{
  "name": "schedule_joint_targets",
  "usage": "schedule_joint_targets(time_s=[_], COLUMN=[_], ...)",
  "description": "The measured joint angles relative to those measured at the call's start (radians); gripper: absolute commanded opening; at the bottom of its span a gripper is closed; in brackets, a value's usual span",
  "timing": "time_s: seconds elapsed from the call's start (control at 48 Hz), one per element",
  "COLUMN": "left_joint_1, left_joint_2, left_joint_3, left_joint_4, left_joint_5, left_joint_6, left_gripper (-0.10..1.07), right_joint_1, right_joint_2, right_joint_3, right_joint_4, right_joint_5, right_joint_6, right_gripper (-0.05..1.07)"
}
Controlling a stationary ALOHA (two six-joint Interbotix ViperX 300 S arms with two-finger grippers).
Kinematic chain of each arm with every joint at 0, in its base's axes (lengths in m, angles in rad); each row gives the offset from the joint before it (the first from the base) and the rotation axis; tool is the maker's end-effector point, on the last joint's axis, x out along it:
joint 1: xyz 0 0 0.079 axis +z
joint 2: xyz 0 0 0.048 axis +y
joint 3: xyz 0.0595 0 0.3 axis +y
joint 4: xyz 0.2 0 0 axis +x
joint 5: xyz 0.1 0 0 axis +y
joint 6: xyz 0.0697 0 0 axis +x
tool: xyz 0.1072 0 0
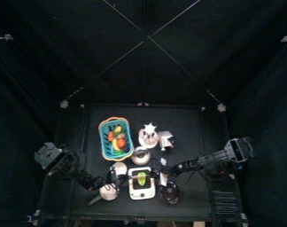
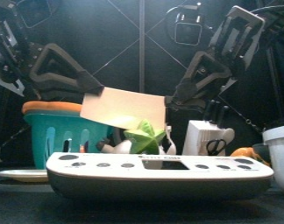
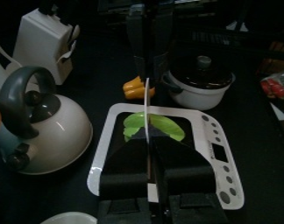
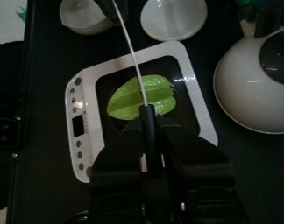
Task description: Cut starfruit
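Honestly, the setup looks decent for the cut. Nearest the front edge is the flat white rectangular plastic board with a row of buttons along its rim (image 2: 162, 166). The small glossy yellow-green starfruit (image 4: 145, 96) sits right on its middle, lying flat. Just above the fruit hangs the broad pale blade of the knife (image 2: 124, 107), tipped a bit off level. The left gripper (image 3: 151, 171) is clamped on the knife, and from its wrist the blade runs edge-on straight over the fruit. The right gripper (image 4: 148, 131) is up holding the other end of the knife. If I were driving, I'd get the right side firmly on one end of the fruit first so the waxy thing can't roll. Then I'd square the blade across the fruit's length, well clear of those jaws, and press straight down without sawing. A tilted blade would probably skid off a ridge. Behind all this are a teal slotted plastic basket (image 2: 51, 131) and a white knife block (image 2: 203, 138), both well out of the way.
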Motion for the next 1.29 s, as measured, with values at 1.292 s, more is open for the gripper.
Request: schedule_joint_targets(time_s=[1.292], left_joint_1=[0.037], left_joint_2=[0.098], left_joint_3=[-0.003], left_joint_4=[0.120], left_joint_5=[0.035], left_joint_6=[-0.094], left_gripper=[0.30], right_joint_1=[0.009], right_joint_2=[0.041], right_joint_3=[0.005], right_joint_4=[0.009], right_joint_5=[0.000], right_joint_6=[0.002], right_gripper=[0.41])
